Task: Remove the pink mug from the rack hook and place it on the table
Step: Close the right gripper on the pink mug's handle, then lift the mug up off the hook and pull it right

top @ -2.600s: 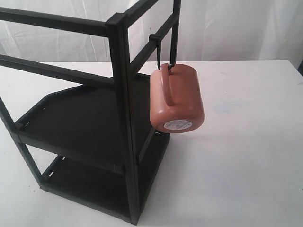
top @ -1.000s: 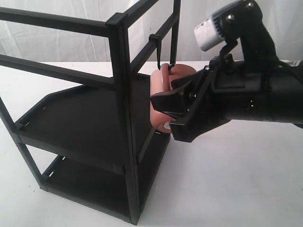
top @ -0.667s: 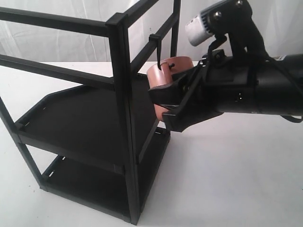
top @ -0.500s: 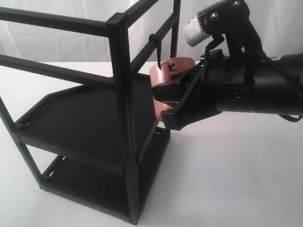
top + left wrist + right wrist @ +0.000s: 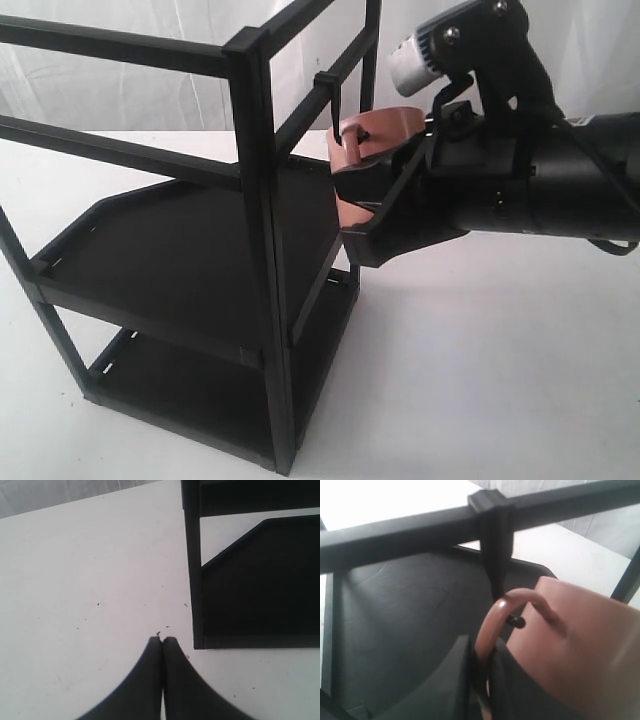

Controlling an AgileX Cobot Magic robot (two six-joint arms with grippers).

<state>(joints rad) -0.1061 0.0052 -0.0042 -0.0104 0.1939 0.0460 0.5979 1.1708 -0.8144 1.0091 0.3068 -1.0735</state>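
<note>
The pink mug (image 5: 385, 128) (image 5: 575, 645) is lifted beside the rack's upper rail. My right gripper (image 5: 352, 195) (image 5: 485, 667) is shut on its loop handle (image 5: 495, 615). The thin black rack hook (image 5: 335, 105) (image 5: 496, 555) still passes through the handle loop, its knobbed tip (image 5: 518, 622) just inside the loop. Most of the mug's body is hidden behind the gripper in the exterior view. The white table (image 5: 500, 370) (image 5: 75, 580) lies below. My left gripper (image 5: 162, 642) is shut and empty, low over the table near the rack's foot.
The tall black two-shelf rack (image 5: 200, 250) (image 5: 260, 580) fills the left of the exterior view, its corner post (image 5: 262, 250) close to the right gripper. Bare white tabletop spreads to the right and front of the rack. A white curtain hangs behind.
My right arm came in from the right, shut on the mug's handle, then raised and tilted the mug so it sits higher against the hook than a second ago.
</note>
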